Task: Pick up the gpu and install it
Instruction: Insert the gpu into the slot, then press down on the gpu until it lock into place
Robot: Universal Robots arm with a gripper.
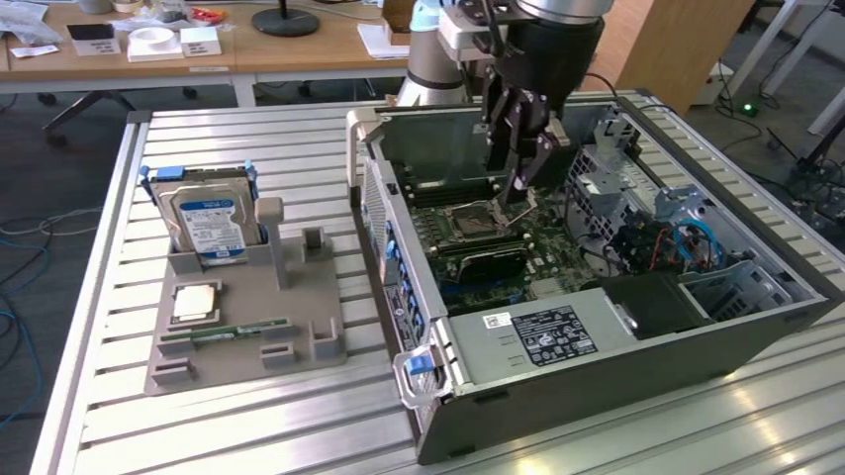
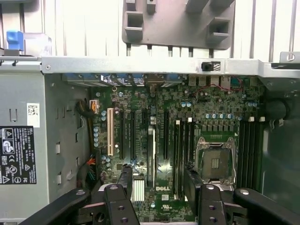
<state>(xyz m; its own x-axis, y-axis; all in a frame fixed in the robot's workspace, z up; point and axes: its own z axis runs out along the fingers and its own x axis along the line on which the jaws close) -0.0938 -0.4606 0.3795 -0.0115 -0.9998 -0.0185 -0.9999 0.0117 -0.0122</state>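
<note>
Two views gone through, exterior first. Found the gripper (image 1: 516,188) hanging over the open computer case (image 1: 739,327), high above the motherboard (image 1: 496,282) and just to one side of the bare processor socket (image 1: 473,220). Saw the jaws spread wide, gripping nothing.

Turned to the wrist view for detail inside the case. Made out two dark fingers (image 2: 123,187) parted above the expansion slots. Picked out the gpu (image 2: 151,154) as a narrow strip standing edge-on in a slot of the case's motherboard, between the fingers and apart from both. Could not judge depth of seating.

Went back to the exterior view for things outside the case. Noted a grey parts holder (image 1: 304,351) lying near the case, on the exterior view's left of it. Logged on it a hard drive (image 1: 212,223) standing upright with a blue-white label, a square tan chip (image 1: 196,302) lying flat, and a green memory stick (image 1: 237,330) lying flat. Caught an edge of the same holder past the case's wall from the wrist.

Recorded a ribbed metal table (image 1: 198,435) under case and holder. Beyond the case, noted wooden desks (image 1: 264,54) with small clutter, dark floor, and loose cables (image 1: 20,237).
</note>
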